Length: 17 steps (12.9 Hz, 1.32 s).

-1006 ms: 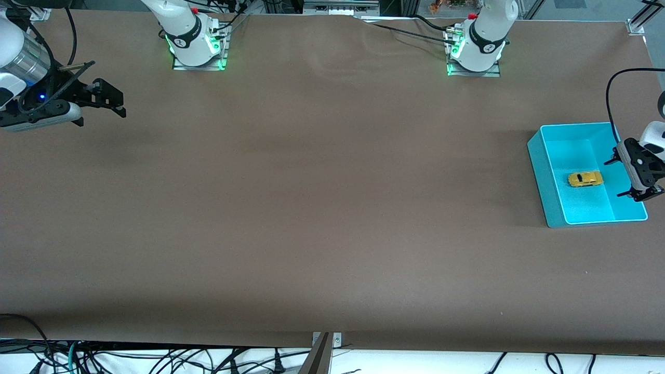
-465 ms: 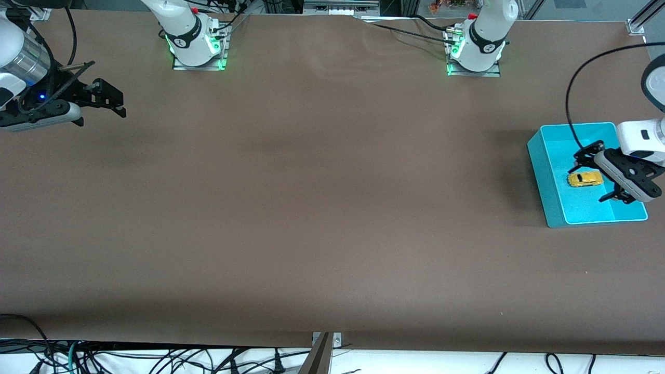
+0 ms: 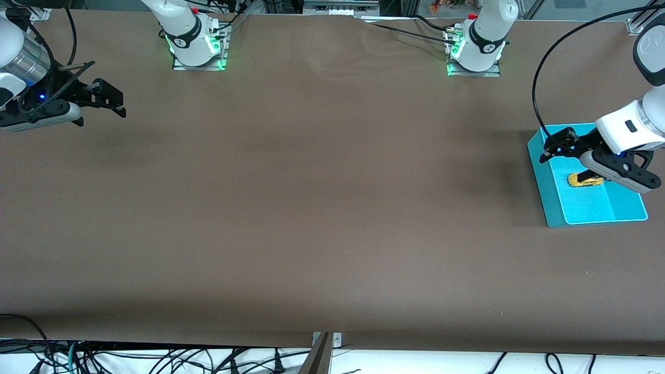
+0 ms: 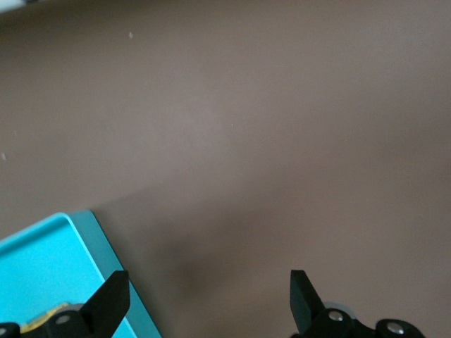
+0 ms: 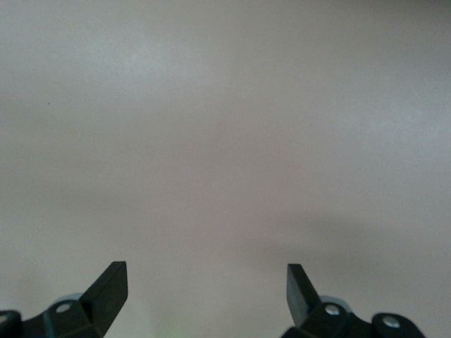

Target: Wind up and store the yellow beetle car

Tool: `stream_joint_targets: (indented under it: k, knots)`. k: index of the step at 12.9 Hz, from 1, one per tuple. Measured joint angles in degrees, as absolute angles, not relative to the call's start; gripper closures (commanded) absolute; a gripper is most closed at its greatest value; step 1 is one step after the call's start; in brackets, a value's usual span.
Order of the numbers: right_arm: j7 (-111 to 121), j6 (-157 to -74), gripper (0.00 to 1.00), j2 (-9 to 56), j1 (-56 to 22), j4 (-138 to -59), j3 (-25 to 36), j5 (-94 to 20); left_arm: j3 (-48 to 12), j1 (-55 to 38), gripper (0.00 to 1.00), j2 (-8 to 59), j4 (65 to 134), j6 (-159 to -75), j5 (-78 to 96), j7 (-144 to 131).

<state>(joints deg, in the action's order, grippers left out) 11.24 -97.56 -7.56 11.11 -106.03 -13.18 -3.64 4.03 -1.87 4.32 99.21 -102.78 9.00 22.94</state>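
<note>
The left pincer (image 4: 208,303) hangs with its two dark fingertips (image 4: 113,296) spread wide apart over the brown counter (image 4: 268,141). A corner of a turquoise bin (image 4: 84,243) shows beside one fingertip, and a sliver of the yellow beetle car (image 4: 42,325) lies inside it, mostly hidden.

White arms with black cables, green-lit bases, black-banded joints, and black two-fingered claws

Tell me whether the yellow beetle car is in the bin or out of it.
In. The yellow beetle car sits on the floor of the turquoise bin, partly hidden by the open left tool above it.
</note>
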Motion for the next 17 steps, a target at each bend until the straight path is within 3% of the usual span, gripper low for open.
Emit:
stream_joint_targets:
  k: [7, 17]
  knots:
    - [11.24, -97.56, 0.00, -7.56, 10.95, -106.02, -13.30, -1.42, 4.26, -4.02, 0.00, 4.17, 87.72, -79.31, 6.85, 2.06]
    - [11.25, -97.56, 0.00, -7.56, 10.84, -105.98, -13.31, -1.31, 4.59, -5.51, 0.00, 8.02, 87.05, -77.91, 4.75, 1.06]
